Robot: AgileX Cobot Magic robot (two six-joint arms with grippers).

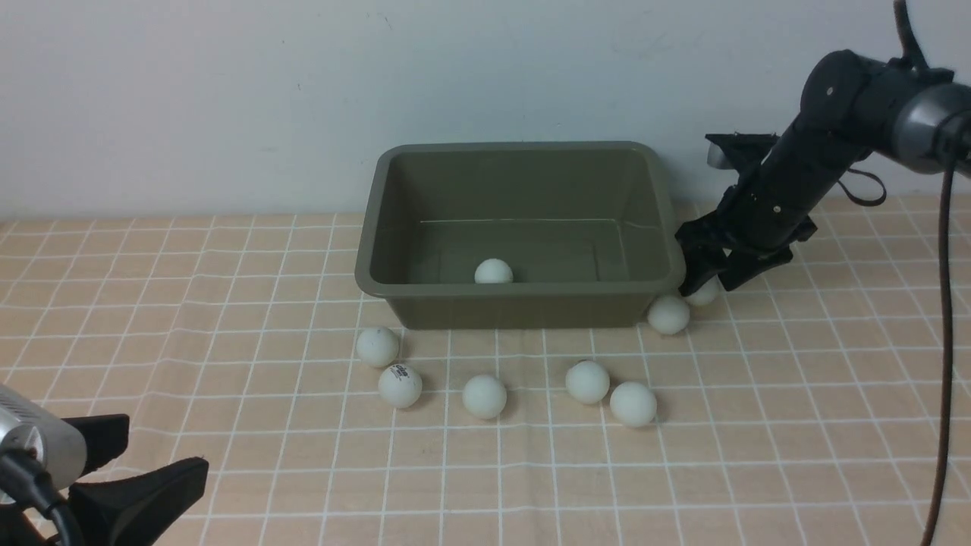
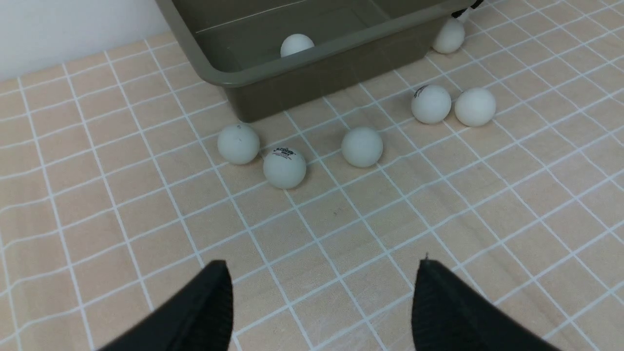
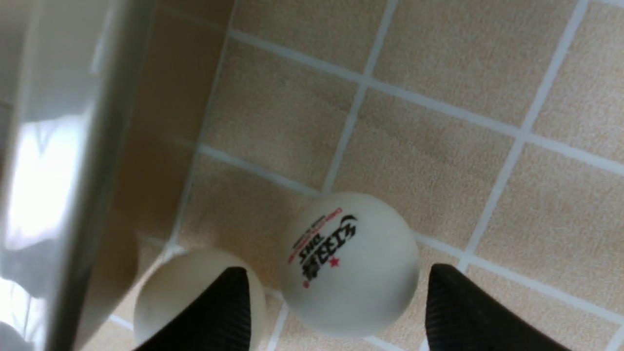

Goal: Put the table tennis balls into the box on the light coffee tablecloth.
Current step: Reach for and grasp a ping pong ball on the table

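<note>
Crosswise lies the box [image 1: 523, 307], right jaws spread astride a printed ball [image 3: 348, 265], left jaws spread empty.

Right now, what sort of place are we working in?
Probably a staged robot test bench rather than a home: a bare pale wall behind, the work surface covered by a gridded tablecloth, and nothing laid out on it but the box and the table tennis balls.

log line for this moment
right gripper open astride marked ball beside box | left gripper open | one ball inside box
</note>
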